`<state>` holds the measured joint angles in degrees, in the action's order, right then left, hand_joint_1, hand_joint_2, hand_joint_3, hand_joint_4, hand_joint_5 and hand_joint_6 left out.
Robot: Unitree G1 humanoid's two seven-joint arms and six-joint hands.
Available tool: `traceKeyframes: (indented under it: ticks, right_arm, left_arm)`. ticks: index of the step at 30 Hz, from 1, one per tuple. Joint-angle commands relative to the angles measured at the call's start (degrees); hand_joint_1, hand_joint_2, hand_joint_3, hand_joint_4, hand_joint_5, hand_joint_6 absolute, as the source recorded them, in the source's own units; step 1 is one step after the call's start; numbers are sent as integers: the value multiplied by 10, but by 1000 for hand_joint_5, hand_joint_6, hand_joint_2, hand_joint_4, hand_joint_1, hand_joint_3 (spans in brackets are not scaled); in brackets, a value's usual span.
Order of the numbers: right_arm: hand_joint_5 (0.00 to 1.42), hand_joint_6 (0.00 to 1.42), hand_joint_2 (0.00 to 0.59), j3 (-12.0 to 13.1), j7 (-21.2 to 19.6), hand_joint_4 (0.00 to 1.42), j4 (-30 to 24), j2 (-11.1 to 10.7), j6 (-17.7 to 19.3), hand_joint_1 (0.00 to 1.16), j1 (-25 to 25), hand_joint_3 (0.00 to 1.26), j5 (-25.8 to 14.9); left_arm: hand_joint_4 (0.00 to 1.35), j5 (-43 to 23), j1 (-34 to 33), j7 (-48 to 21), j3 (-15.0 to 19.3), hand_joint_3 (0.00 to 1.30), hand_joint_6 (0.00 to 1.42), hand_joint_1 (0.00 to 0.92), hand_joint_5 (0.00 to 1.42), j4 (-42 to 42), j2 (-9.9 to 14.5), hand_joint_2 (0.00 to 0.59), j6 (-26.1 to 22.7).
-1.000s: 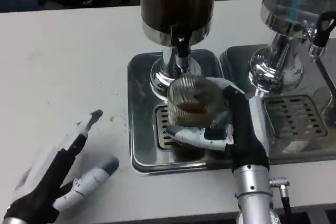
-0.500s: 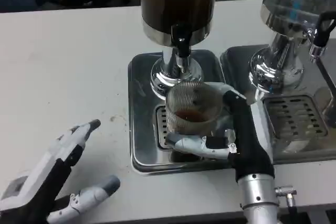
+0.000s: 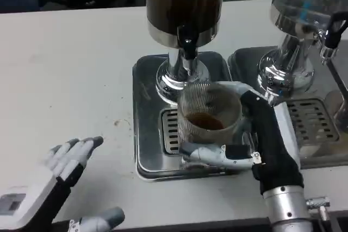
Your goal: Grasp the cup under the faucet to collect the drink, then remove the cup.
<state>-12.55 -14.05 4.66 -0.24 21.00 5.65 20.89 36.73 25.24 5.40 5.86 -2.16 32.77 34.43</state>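
Observation:
A clear ribbed cup (image 3: 209, 113) with dark drink in its bottom is gripped by my right hand (image 3: 260, 134), whose fingers (image 3: 217, 155) wrap its lower front. It is above the steel drip tray (image 3: 145, 134), in front of the dark dispenser's black faucet (image 3: 188, 47). The cup's base is hidden by the fingers. My left hand (image 3: 51, 186) lies open near the table's front left edge, holding nothing.
A dark drink dispenser (image 3: 184, 9) stands on a chrome base behind the cup. A second, clear dispenser (image 3: 307, 9) with its own drip tray (image 3: 312, 123) stands to the right. White table (image 3: 70, 80) spreads out to the left.
My right hand has drawn the cup toward me and slightly right, away from the faucet. My left hand has pulled back toward the front edge.

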Motion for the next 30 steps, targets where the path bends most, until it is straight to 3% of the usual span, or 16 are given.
traceKeyframes:
  ticks: [1, 8, 15, 24, 30]
  right_arm:
    - [991, 1334, 95, -3, 21, 894, -51, -3, -1, 1125, 19, 842, -11]
    - [994, 1335, 95, 12, 87, 894, -126, -44, -12, 1120, 73, 843, -38]
    - [996, 1336, 97, 15, 125, 894, -177, -55, -27, 1115, 94, 843, -54]
    - [997, 1336, 101, 11, 156, 894, -181, -65, -27, 1105, 93, 843, -64]
    - [997, 1336, 102, 23, 176, 894, -189, -77, -28, 1102, 100, 843, -83]
  left_arm:
    - [0, 38, 31, 28, 7, 0, 0, 0, 0, 37, 4, 65, -13]
    - [0, 87, 94, 64, 17, 0, 0, 0, 0, 101, -7, 68, -34]
    - [0, 109, 143, 86, 18, 0, 0, 0, 0, 138, -25, 72, -45]
    - [0, 127, 155, 82, 7, 0, 0, 0, 0, 181, -52, 81, -80]
    - [0, 133, 159, 84, 0, 0, 0, 0, 0, 192, -64, 85, -98]
